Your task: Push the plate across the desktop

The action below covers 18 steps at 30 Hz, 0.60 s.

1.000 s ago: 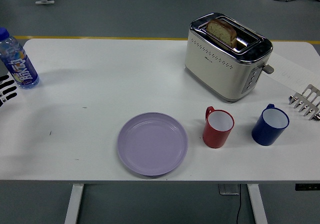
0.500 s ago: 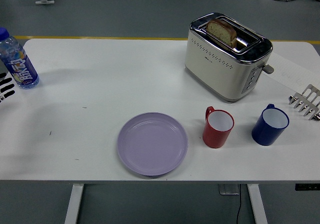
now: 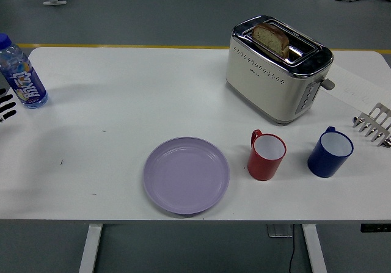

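Note:
A lilac plate point(image 3: 186, 174) lies flat near the table's front edge, left of centre. Only the black-and-white fingertips of my left hand point(image 3: 5, 107) show at the far left edge, beside the water bottle point(image 3: 21, 74) and far from the plate. They look spread and hold nothing. My right hand is out of view.
A red mug point(image 3: 267, 156) stands just right of the plate, a blue mug point(image 3: 329, 152) further right. A cream toaster point(image 3: 278, 66) with a bread slice sits at the back right. A metal rack point(image 3: 374, 124) pokes in at the right edge.
My left hand has drawn back toward the left edge and slightly up; less of it shows now. The plate and the other objects have not moved.

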Tool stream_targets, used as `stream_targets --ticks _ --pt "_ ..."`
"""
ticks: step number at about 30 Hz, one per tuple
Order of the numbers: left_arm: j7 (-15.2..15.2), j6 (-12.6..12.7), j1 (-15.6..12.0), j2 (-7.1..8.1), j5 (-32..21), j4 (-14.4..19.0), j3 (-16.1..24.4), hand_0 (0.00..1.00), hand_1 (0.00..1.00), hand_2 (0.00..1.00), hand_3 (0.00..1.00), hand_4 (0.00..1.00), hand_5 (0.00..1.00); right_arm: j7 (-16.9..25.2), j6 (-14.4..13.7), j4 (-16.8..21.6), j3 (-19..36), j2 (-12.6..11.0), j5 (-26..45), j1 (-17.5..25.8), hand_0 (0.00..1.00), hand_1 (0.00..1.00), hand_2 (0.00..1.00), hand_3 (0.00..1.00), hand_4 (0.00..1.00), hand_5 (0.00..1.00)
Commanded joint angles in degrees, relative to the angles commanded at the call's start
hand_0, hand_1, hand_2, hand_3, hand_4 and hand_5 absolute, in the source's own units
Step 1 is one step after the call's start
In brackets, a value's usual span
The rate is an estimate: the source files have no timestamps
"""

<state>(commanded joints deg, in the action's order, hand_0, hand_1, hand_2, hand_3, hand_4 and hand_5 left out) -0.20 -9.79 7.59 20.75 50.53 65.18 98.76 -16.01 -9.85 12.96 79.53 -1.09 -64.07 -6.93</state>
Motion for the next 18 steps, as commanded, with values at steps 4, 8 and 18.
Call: stream_targets --ticks 4,8,18 --pt "0.0 0.1 0.0 0.00 0.0 0.1 0.0 0.754 0.767 0.747 0.713 0.549 0.998 0.1 0.0 -0.1 -0.1 0.0 -0.2 -0.1 0.670 0.620 0.723 0.689 0.424 0.497" --pt "0.0 0.1 -0.1 -0.19 0.0 0.1 0.1 0.752 0.767 0.746 0.712 0.551 0.998 -0.2 -0.3 -0.3 -0.4 -0.1 -0.6 -0.2 0.666 0.619 0.722 0.683 0.420 0.498" --pt "0.0 0.2 -1.0 -0.64 0.0 0.9 0.9 0.751 0.767 0.745 0.712 0.547 0.998 -1.5 -0.8 -0.3 0.0 -0.1 -2.2 -0.6 0.661 0.606 0.708 0.671 0.410 0.503"
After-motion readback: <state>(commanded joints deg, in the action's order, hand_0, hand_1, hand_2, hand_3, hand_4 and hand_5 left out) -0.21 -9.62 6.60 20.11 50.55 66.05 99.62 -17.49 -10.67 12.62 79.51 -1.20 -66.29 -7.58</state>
